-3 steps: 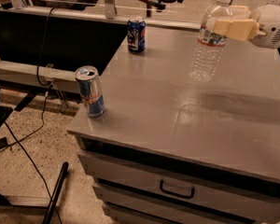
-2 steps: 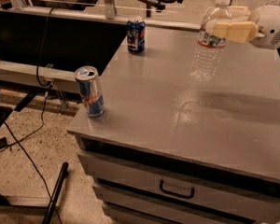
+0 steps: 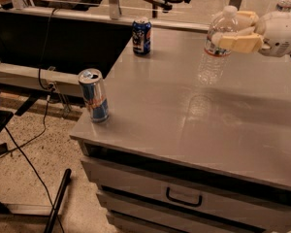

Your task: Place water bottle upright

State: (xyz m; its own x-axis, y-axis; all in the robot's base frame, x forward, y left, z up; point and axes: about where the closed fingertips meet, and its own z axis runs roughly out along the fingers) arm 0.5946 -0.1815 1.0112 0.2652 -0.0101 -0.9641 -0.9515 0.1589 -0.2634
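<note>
On the grey metal counter (image 3: 150,130), the cream two-finger tool (image 3: 223,30) at two o'clock grips the clear ribbed plastic water bottle (image 3: 211,67) near its cap, almost upright, so only setting down and releasing seem left.

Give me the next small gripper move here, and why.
Probably lower it straight down until the base seats on the table. The gripper, at the table's far right, is closed around the water bottle at its shoulder. The bottle is roughly upright, apart from the near can and far can, but I cannot tell whether its base touches the tabletop.
</note>
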